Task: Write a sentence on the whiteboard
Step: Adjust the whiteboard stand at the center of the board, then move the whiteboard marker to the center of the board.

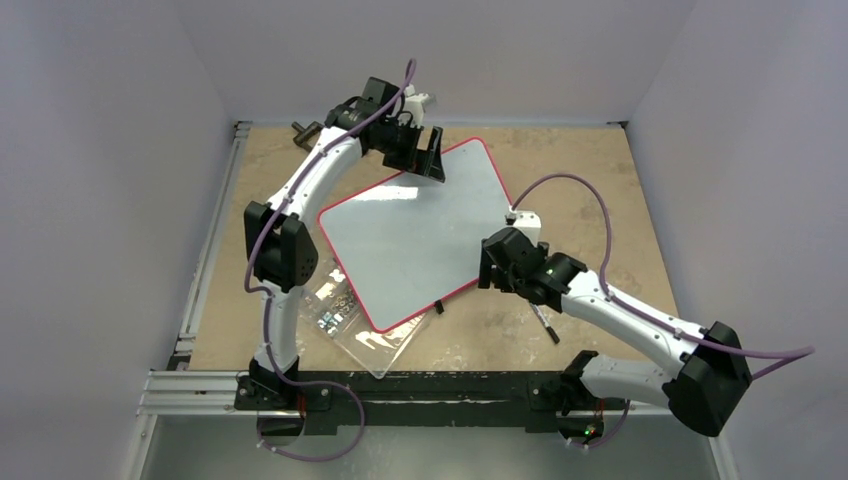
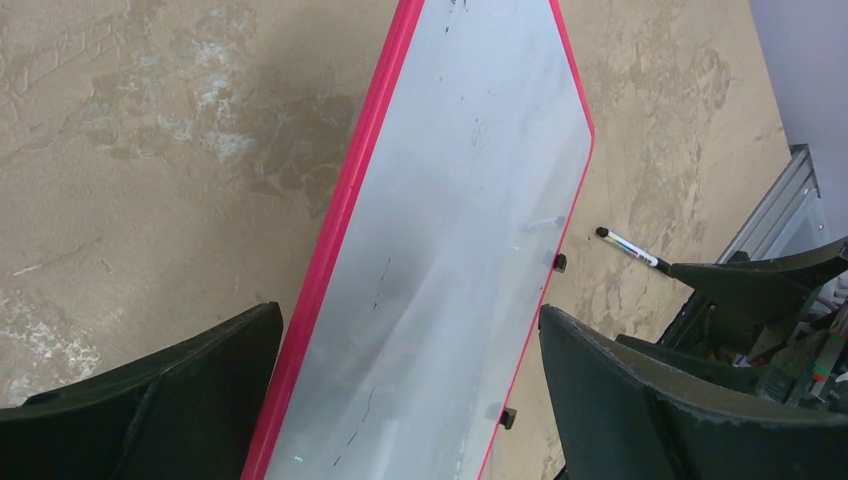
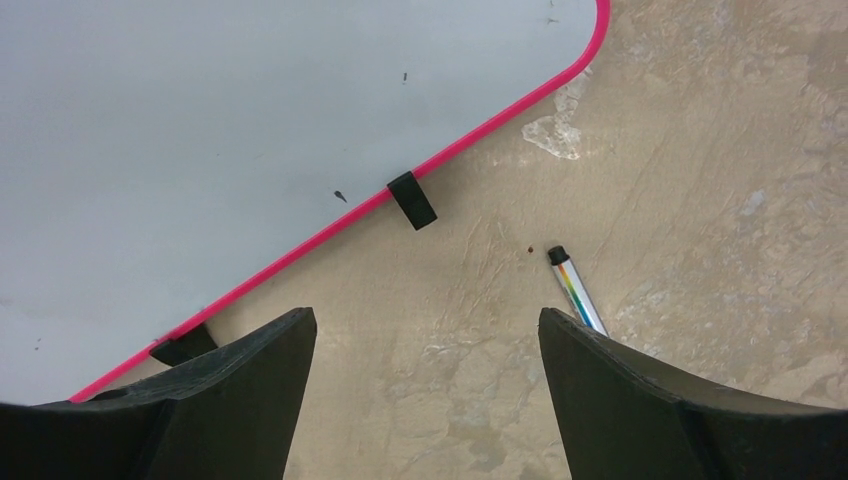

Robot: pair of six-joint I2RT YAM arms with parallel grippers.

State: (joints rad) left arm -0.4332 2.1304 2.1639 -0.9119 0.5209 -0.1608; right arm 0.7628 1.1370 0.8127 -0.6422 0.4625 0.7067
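Observation:
The whiteboard lies flat and turned at an angle in the middle of the table, white with a red rim. It carries no words, only a few tiny dark specks, so the sentence is not in view. My left gripper is open and empty over the board's far edge; in the left wrist view its fingers stand wide on either side of the board. My right gripper is open and empty beside the board's right edge, above bare table. A marker lies on the table close to its right finger.
A clear plastic box of small parts lies partly under the board's near corner. A small dark object sits at the far left corner. An aluminium rail runs along the left table edge. The marker also shows in the left wrist view.

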